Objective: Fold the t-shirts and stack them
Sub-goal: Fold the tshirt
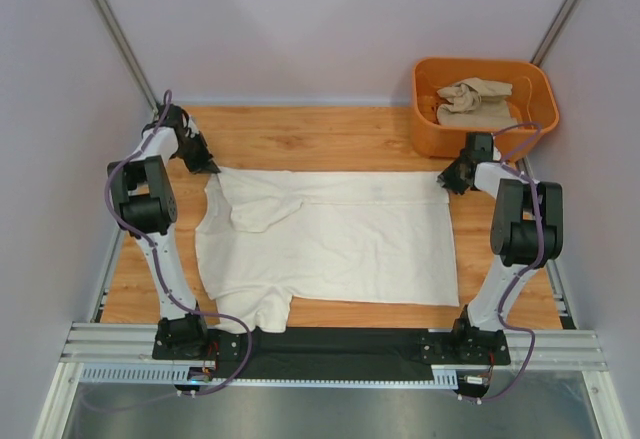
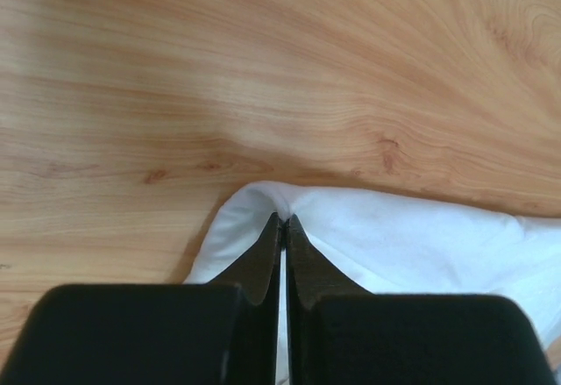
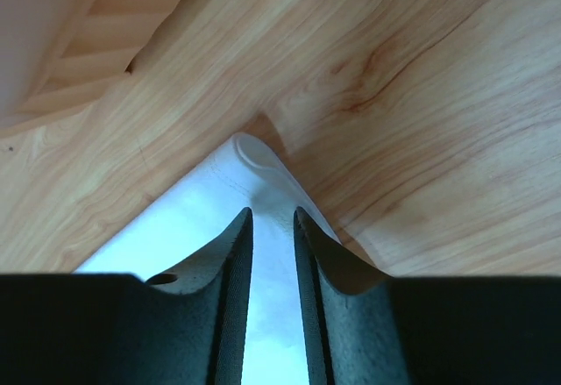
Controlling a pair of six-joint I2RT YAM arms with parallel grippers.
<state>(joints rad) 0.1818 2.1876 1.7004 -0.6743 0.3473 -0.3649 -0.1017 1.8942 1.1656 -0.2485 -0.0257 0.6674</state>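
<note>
The cream-white short-sleeved fabric t-shirt (image 1: 340, 239) lies spread flat over the middle of the light wooden table (image 1: 300, 134), neck end toward the left edge & hem toward the right edge. One sleeve is flopped over onto the body near the far-left part, the other sticks out toward the near edge. The left gripper (image 1: 210, 167) sits low at the shirt's far-left corner. In the left wrist view its black claw (image 2: 282, 220) is closed tight, tips together w/ a small peak of white cloth (image 2: 403, 245) pinched btwn them. The right gripper (image 1: 445, 181) is down at the shirt's far-right corner. In the right wrist view its claw (image 3: 272, 214) shows a narrow gap, w/ the rolled hem corner (image 3: 254, 170) just past the tips and cloth visible through the gap. Can't tell if it actually has hold of it. At the far-right corner stands a rectangular orange plastic tub (image 1: 430, 129), w/ the sandy beige fabric t-shirt (image 1: 478, 104) crumpled inside.
</note>
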